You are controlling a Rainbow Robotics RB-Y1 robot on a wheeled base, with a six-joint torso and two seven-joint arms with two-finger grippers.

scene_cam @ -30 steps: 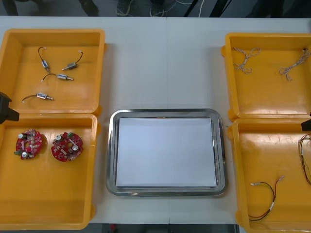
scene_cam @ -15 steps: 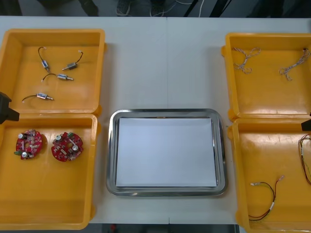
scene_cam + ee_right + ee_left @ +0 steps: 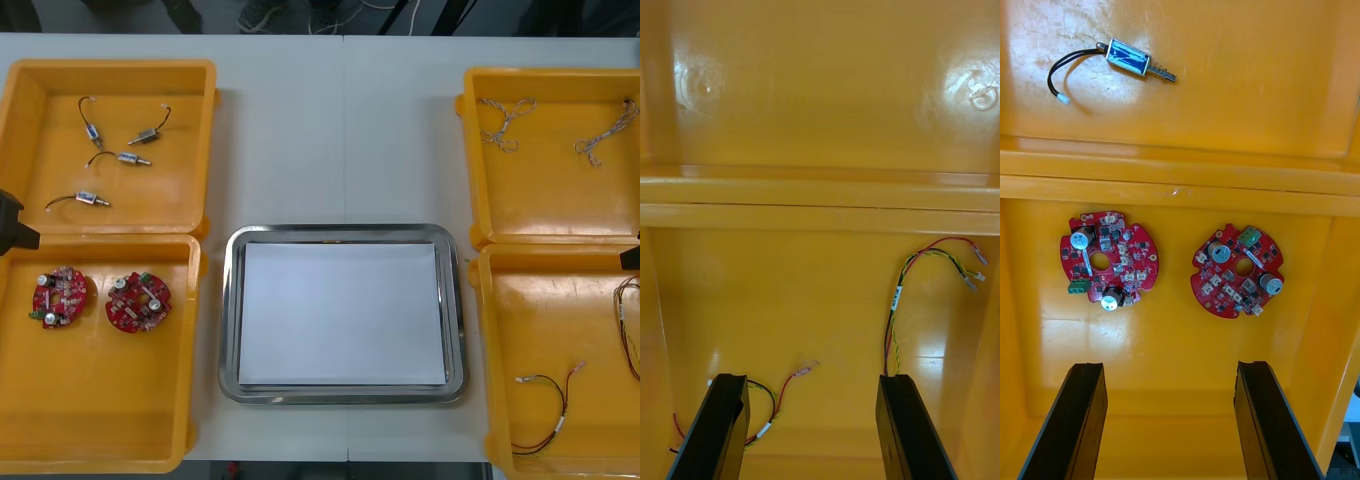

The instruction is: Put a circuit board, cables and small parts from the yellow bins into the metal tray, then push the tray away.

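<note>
Far left, the left claw (image 3: 1169, 367) hangs over the near left bin (image 3: 100, 400) by the bench's (image 3: 340, 130) left edge. Its fingers (image 3: 1084, 405) are spread wide with nothing between them. Two round red circuit boards (image 3: 60, 297) lie side by side on that bin's floor, just ahead of the fingers and not touching each other. Past the wall, the far left bin (image 3: 110, 68) has four small metal parts (image 3: 138, 157) scattered around, each with a short dark lead. The tray (image 3: 230, 310) sits in the middle of the bench between the two rows of bins, nearer the front edge, shiny rim with a white inside and nothing in it. On the right, the far right bin (image 3: 545, 190) holds two pale twisted cables (image 3: 507, 122), one toward each side. I think they're the blue and white ones, but they're pretty tiny from up top. The near right bin (image 3: 540, 320) has two red and yellow cables (image 3: 545, 410), one curled near its front and one against the outer wall. The right claw (image 3: 812, 382) is high over this bin at the bench's right edge, fingers (image 3: 899, 420) wide apart and gripping nothing. One cable runs across the floor between the two fingers, and the other loops up just beside one of them.
</note>
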